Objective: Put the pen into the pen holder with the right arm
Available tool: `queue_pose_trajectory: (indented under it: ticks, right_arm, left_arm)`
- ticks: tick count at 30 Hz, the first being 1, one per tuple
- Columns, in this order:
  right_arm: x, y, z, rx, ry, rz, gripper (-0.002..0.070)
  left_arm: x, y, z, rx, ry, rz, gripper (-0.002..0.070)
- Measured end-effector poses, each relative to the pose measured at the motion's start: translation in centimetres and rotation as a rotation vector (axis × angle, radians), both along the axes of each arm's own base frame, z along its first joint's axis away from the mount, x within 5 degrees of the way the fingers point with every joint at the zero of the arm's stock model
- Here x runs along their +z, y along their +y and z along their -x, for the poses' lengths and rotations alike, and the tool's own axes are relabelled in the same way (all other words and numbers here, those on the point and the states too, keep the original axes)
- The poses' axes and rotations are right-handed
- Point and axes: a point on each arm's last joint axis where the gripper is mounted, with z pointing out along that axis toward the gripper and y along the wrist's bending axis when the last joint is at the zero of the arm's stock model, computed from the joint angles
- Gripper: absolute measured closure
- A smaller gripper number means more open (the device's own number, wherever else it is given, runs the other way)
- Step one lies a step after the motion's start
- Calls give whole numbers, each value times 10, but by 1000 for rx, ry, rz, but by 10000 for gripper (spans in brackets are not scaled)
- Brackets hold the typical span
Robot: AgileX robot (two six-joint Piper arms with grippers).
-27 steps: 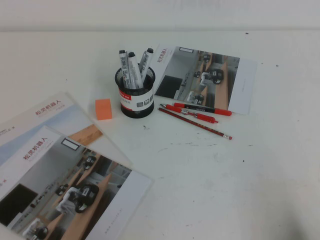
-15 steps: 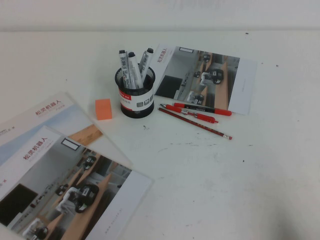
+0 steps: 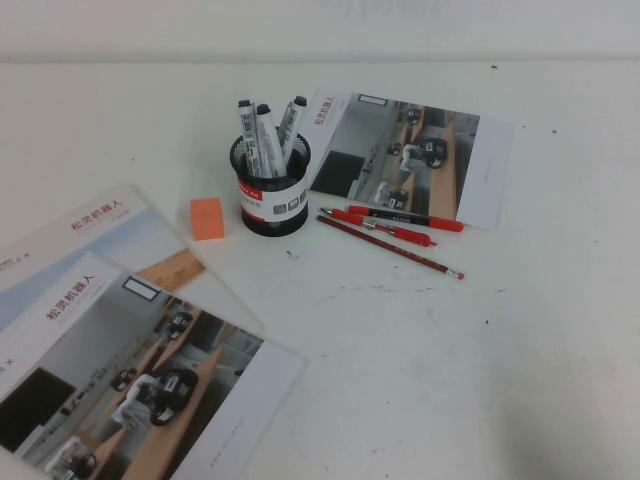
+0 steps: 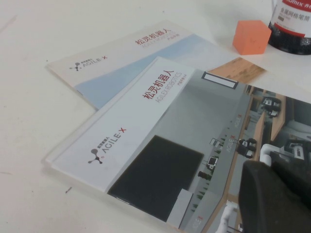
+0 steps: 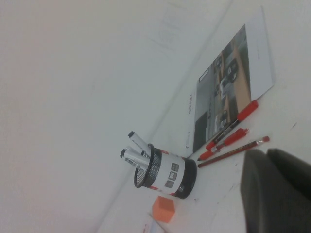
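The pen (image 3: pixel 390 246), a long thin dark-red stick with a light tip, lies flat on the white table just right of the pen holder (image 3: pixel 273 190). It also shows in the right wrist view (image 5: pixel 233 152). The holder is a black mesh cup with a red-and-white band and stands upright; it shows in the right wrist view (image 5: pixel 170 174) too. My right gripper (image 5: pixel 266 153) is shut and empty, well short of the pen, and is out of the high view. My left gripper (image 4: pixel 269 162) is shut and empty above a brochure.
Two thicker red pens (image 3: pixel 405 218) lie beside the thin pen. Three grey-and-black markers (image 3: pixel 265 130) stand in the holder. An orange block (image 3: pixel 207 218) sits left of it. One brochure (image 3: pixel 400 160) lies behind the pens, two more (image 3: pixel 130 350) at the front left.
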Motion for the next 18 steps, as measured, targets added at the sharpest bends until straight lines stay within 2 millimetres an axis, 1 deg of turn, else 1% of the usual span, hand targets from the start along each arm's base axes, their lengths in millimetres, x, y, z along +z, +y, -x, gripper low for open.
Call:
queue_pose_trajectory:
  ticks: [6, 12, 14, 15, 18]
  right_arm:
    - [0, 0, 0, -4, -3, 12, 696]
    - [1, 0, 0, 1, -31, 127, 696]
    - [11, -1, 1, -1, -69, 207, 696]
    - [21, -1, 0, -3, -87, 256, 696]
    - [53, -1, -5, 10, -122, 472, 696]
  left_arm:
    - [0, 0, 0, 0, 0, 0, 676]
    - [0, 0, 0, 0, 0, 0, 676]
    - [0, 0, 0, 0, 0, 0, 676]
    - [0, 0, 0, 0, 0, 0, 676]
    - [0, 0, 0, 0, 0, 0, 676]
